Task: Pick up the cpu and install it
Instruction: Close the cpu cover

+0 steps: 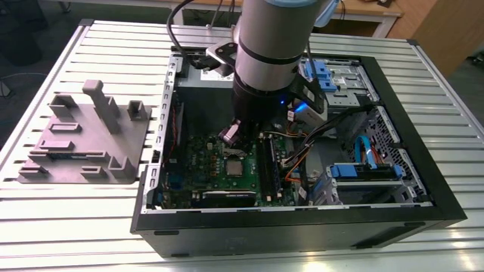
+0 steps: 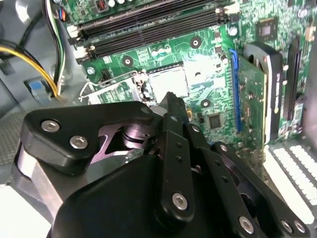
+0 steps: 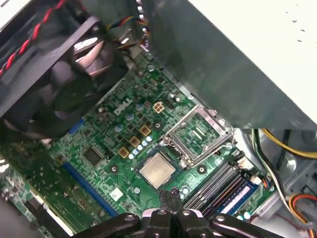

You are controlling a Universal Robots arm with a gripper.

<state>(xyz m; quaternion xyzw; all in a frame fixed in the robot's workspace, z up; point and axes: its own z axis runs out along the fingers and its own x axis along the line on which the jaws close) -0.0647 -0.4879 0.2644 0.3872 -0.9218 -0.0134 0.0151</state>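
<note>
Open computer case [image 1: 423,215] on a slatted metal tabletop [image 1: 68,226]. Gripper [image 3: 173,194] above the motherboard [image 3: 106,144], fingertips pressed together, holding nothing. Cpu [image 3: 157,168] seated flat in the socket, mid-board.

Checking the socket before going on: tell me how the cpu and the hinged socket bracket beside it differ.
The cpu lies flat in the socket on the motherboard; the socket bracket is swung open, tilted up beside it. The cpu's top is a solid, plain silver-gray plate; the bracket is a metal frame with an open middle, green board showing through. Both are squarish, metallic and about alike in footprint.
</note>
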